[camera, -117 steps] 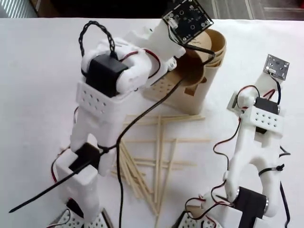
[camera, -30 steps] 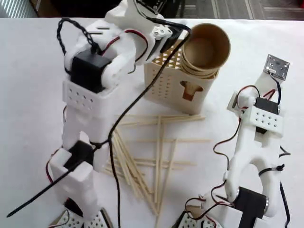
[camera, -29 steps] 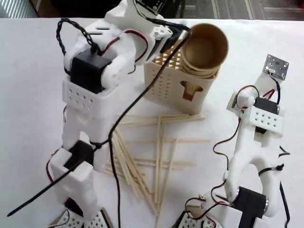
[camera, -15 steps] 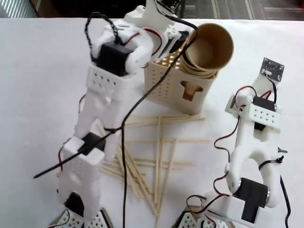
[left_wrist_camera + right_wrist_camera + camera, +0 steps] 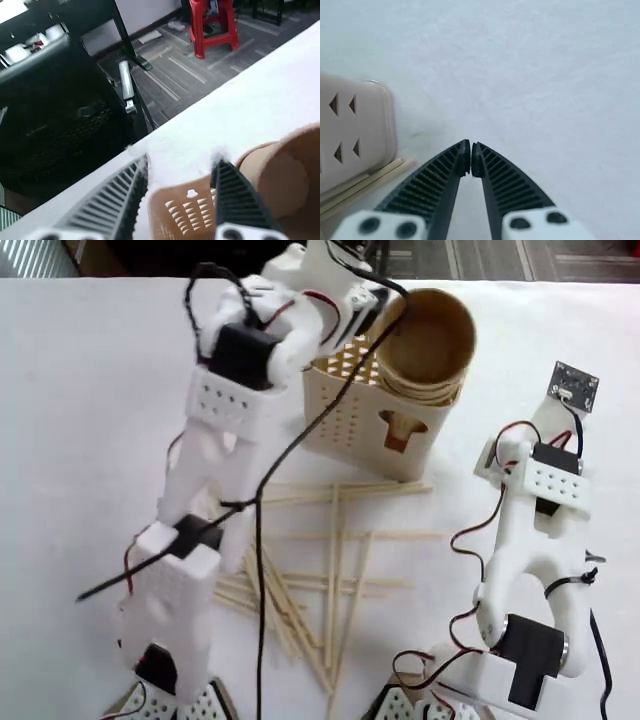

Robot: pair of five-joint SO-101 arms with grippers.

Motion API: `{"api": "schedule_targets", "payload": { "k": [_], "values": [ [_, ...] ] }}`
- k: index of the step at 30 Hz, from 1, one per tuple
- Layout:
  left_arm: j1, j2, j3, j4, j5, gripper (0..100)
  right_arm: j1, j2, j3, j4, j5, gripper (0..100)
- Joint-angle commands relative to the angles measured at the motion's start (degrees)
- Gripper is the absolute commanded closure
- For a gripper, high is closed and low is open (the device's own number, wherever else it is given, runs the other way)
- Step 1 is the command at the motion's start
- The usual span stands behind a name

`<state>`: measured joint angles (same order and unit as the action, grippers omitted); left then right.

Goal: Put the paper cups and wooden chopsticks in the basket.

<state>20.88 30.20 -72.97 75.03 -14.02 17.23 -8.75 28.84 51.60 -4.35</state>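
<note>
A stack of brown paper cups (image 5: 428,340) leans in the far right corner of the cream perforated basket (image 5: 355,425). Several wooden chopsticks (image 5: 320,570) lie scattered on the white table in front of the basket. My left gripper (image 5: 181,164) hangs open above the basket's far edge (image 5: 186,216), with nothing between its fingers and the cups (image 5: 285,182) just beside it. My right gripper (image 5: 470,151) is shut and empty, low over the table by the basket's corner (image 5: 355,127), with two chopsticks (image 5: 367,181) lying against that corner.
The left arm (image 5: 215,470) stretches from the near edge over the chopstick pile to the basket. The right arm (image 5: 535,530) stands right of the basket. A black chair (image 5: 55,125) and a red stool (image 5: 212,22) stand beyond the table's far edge.
The left arm swung right and its gripper lifted away from the cups, which stay in the basket and tilted slightly left. The right arm shifted a little.
</note>
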Motion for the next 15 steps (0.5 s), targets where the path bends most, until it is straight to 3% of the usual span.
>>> {"api": "schedule_targets", "payload": {
  "k": [1,8,15],
  "values": [
    [-0.1,-9.0,-0.7,1.0,0.5,79,-0.7,-0.3,-2.2,-0.6,0.3,98.1],
    [5.8,-14.5,-0.2,6.9,0.3,79,-0.7,-0.3,-2.2,-0.6,0.3,98.1],
    [7.3,-7.2,-0.2,6.2,0.4,79,-0.6,-0.2,-2.2,-0.6,0.3,98.1]
  ]
}}
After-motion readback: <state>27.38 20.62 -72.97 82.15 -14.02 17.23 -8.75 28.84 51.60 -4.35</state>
